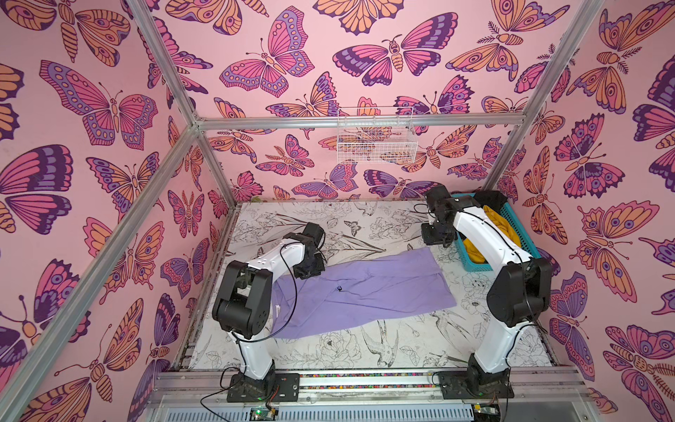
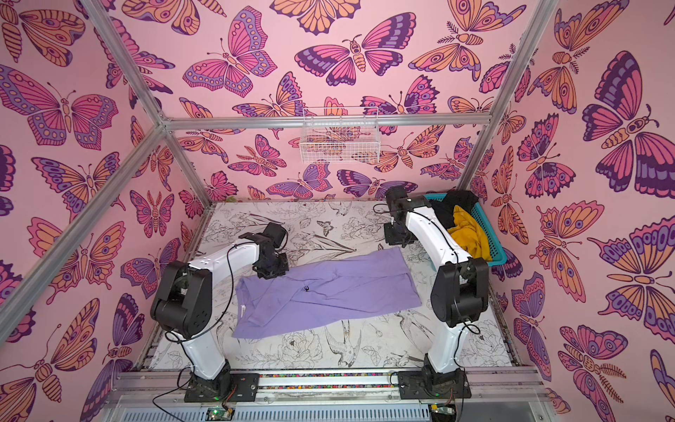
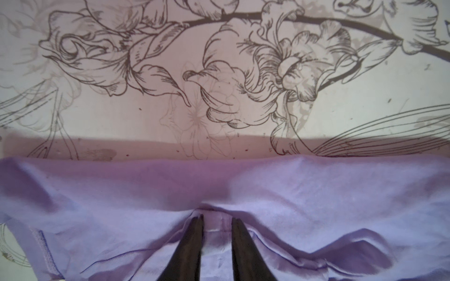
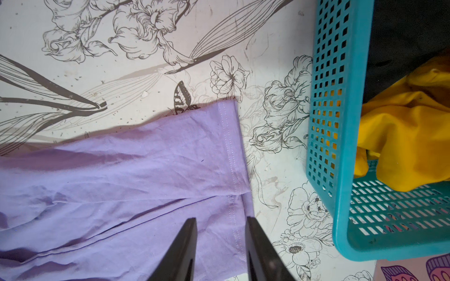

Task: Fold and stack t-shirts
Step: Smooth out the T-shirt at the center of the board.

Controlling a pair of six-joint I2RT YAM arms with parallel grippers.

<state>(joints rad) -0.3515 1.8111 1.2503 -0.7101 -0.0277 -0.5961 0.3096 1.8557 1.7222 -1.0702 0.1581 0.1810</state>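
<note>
While the lavender shirt [image 1: 365,292] lies spread in a long strip on the table [image 1: 365,219] just beside the teal basket [image 4: 326,121], hem [image 4: 231,146] nearest it, the mustard shirt [image 4: 409,136] and black shirt [image 4: 409,31] sit bundled inside the basket. Nothing is stacked. My read: shirt one of three, and both arms are setting up a two-point grab for a fold.

Left pincer [image 3: 218,219]: at the shirt's end farthest from the basket. Narrow gap, tips down in the cloth, with a pucker bunched around and between them. Can't tell if it's actually pinching.

Right pincer [image 4: 220,220]: over the hem end, near the basket. Jaws part-open and holding nothing. Looks to be above the cloth, though height is hard to judge.

Next move probably calls for:
- left confirms its bite on one fold only, not the whole wad
- right drops onto the hem and closes
- both lift together at matched height so the strip doesn't skew
- right keeps clear of the basket wall

Cloth is thin and wrinkly, so expect drag and creasing.
</note>
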